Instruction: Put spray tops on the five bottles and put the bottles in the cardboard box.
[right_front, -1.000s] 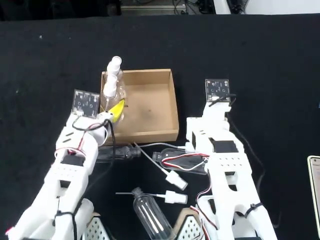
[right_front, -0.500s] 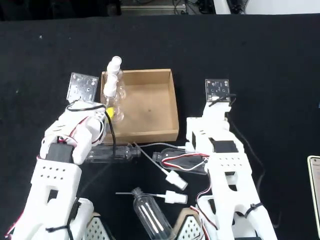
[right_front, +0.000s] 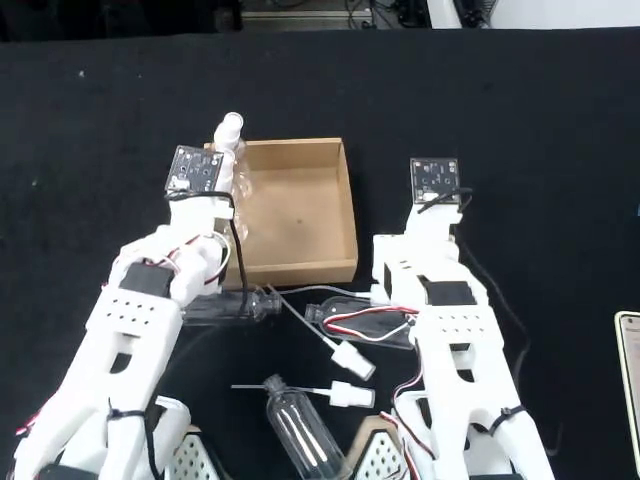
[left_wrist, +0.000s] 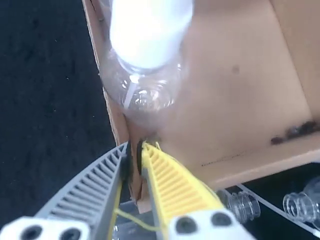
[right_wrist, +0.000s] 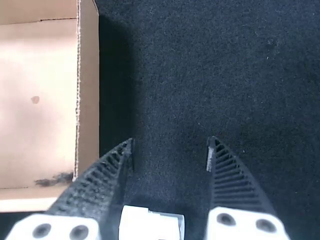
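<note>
High view: you see the cardboard box (right_front: 300, 215) standing open at the middle of the black table (right_front: 520, 100). Two capped bottles stand upright inside it toward the far left corner, and the bottles' white spray tops rise above the rim. Your left arm (right_front: 135, 330) ends at that corner, with its wrist board just beside the bottle. Your right arm (right_front: 445, 300) lies just to the right of the box. Three bare bottles lie on their sides in front of the box's near wall: the first bare bottle (right_front: 225, 305) beside the left arm, the second bare bottle (right_front: 350, 318) partly under the right arm's wires, and the third bare bottle (right_front: 300, 430) nearest the arm bases. Between them lie one loose spray head (right_front: 352, 359) and another loose spray head (right_front: 350, 396), each trailing a thin dip tube. Left wrist view: your left gripper (left_wrist: 134, 146) hangs over the box's left wall. Its grey and yellow fingers are closed on that wall, and the nearer capped bottle stands just beyond their tips. Right wrist view: your right gripper (right_wrist: 170, 141) holds its two black fingers part open with nothing between them. It sits above bare cloth just beside the box's right wall.
</note>
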